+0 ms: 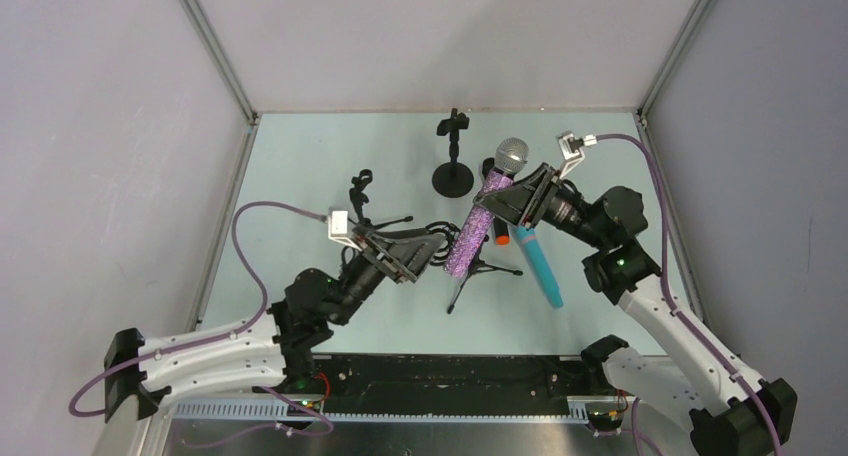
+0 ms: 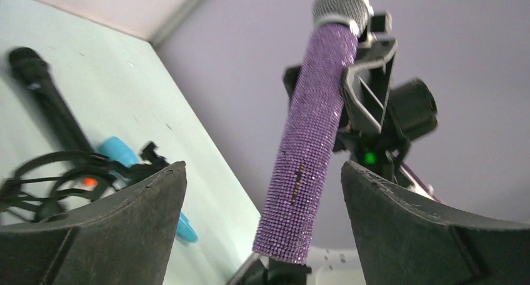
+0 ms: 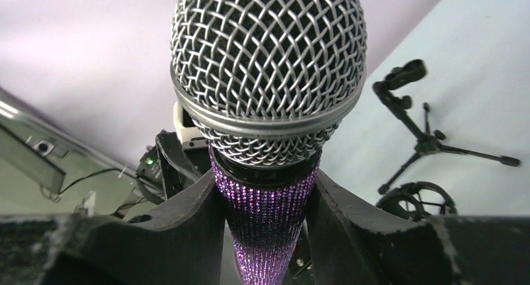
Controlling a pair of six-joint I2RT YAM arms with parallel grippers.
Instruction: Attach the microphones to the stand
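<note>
Right jaws were clamped on the glittery purple microphone (image 1: 478, 221) just under its silver mesh head (image 3: 269, 66), which left the barrel free below for a clip. Left jaws stood wide apart, short of the lower barrel and touching it nowhere (a guide's stance, I judged, not a grip). The mic hung tilted, head toward the back wall, with its tail down over the small tripod stand (image 1: 487, 269) at mid-counter. Something dark met the tail in the left wrist view, but I couldn't tell whether it was seated in a holder. The cyan microphone (image 1: 540, 268) lay flat on the counter (image 1: 300, 156) just right of that tripod. The black microphone (image 2: 47, 104) lay near it, orange end (image 1: 500, 239) showing; both were yet to be mounted. A round-base stand (image 1: 453, 176) stood behind, its clip empty, and a second tripod (image 1: 362, 198) stood to the left. Pressing the barrel home would risk tipping that light tripod.
</note>
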